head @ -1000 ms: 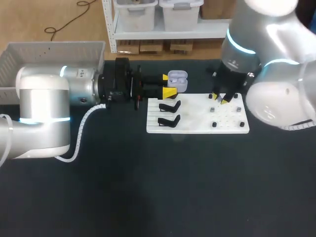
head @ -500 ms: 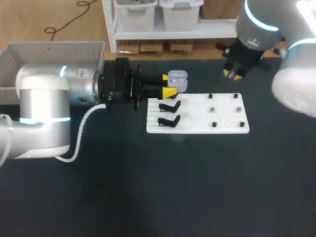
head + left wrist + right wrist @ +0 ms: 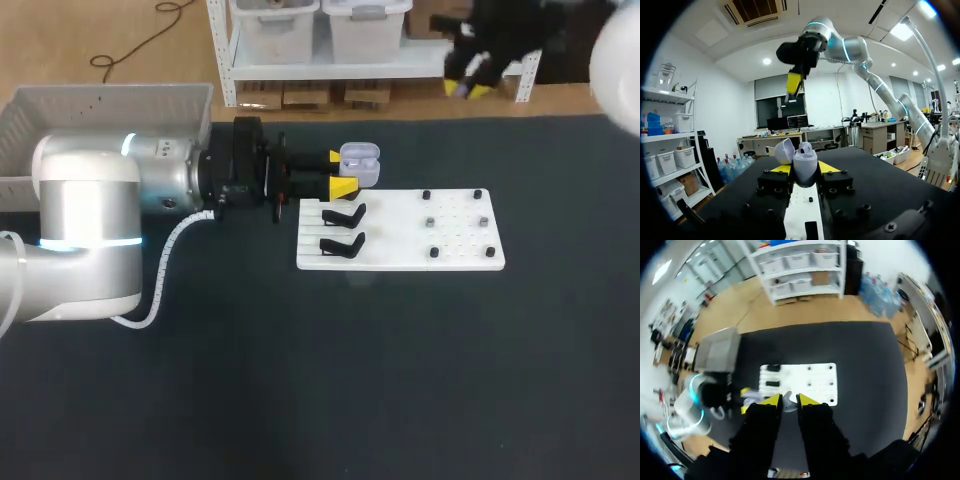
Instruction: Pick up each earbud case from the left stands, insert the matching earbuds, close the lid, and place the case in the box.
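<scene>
Right gripper (image 3: pixel 468 88) lifts way up off the white pegged board (image 3: pixel 400 255), tips pinching what looks like a small pale earbud (image 3: pixel 788 404). Left gripper (image 3: pixel 341 171) is clamped on the open lavender earbud case (image 3: pixel 361 164) beside the board, lid up, ready for loading.

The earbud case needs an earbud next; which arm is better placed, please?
Probably right: the left gripper is shut on the open case; the right gripper holds a small pale piece.

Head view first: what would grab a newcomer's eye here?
The open pale earbud case, lid up, sits clamped in the left gripper, just beyond the white board at the table's middle. Next comes the right gripper, high over the table's far edge, pinching what looks like a small pale earbud.
</scene>
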{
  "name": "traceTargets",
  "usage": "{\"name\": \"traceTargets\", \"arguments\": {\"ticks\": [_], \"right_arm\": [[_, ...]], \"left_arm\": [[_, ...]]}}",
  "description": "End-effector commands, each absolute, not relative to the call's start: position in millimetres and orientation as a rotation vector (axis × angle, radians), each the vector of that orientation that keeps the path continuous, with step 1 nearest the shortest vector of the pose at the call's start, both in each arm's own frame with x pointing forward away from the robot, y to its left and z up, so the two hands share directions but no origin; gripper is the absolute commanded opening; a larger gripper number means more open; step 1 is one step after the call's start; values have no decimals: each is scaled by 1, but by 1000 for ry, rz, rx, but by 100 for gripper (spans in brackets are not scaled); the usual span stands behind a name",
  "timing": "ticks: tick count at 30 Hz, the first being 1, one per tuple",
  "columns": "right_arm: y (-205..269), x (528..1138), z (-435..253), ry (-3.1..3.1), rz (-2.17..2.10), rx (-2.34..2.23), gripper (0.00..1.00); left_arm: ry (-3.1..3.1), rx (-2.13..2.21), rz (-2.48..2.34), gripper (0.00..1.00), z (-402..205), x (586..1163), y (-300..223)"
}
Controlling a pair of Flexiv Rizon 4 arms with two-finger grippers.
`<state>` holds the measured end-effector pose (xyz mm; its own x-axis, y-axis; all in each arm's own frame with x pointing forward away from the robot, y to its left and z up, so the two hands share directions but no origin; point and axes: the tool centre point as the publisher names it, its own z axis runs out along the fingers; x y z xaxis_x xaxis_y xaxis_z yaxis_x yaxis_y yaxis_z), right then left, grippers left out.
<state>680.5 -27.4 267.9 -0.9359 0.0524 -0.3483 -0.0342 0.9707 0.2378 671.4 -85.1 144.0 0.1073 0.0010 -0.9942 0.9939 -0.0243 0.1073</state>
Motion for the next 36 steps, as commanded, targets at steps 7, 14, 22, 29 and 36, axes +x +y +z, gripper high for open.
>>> {"name": "traceTargets", "arguments": {"ticks": [7, 14, 22, 29, 36], "right_arm": [[19, 646, 293, 2726, 357, -437, 0], [43, 631, 293, 2665, 348, -656, 0], [43, 631, 293, 2665, 348, -656, 0], [43, 631, 293, 2665, 348, -656, 0], [46, 631, 296, 2652, 347, -709, 0]], "left_arm": [[1121, 1274, -1141, 0, 144, 670, -85], [1121, 1274, -1141, 0, 144, 670, -85], [1121, 1274, -1141, 0, 144, 670, -85], [1121, 1274, -1141, 0, 144, 670, -85], [1121, 1274, -1141, 0, 144, 670, -85]]}}
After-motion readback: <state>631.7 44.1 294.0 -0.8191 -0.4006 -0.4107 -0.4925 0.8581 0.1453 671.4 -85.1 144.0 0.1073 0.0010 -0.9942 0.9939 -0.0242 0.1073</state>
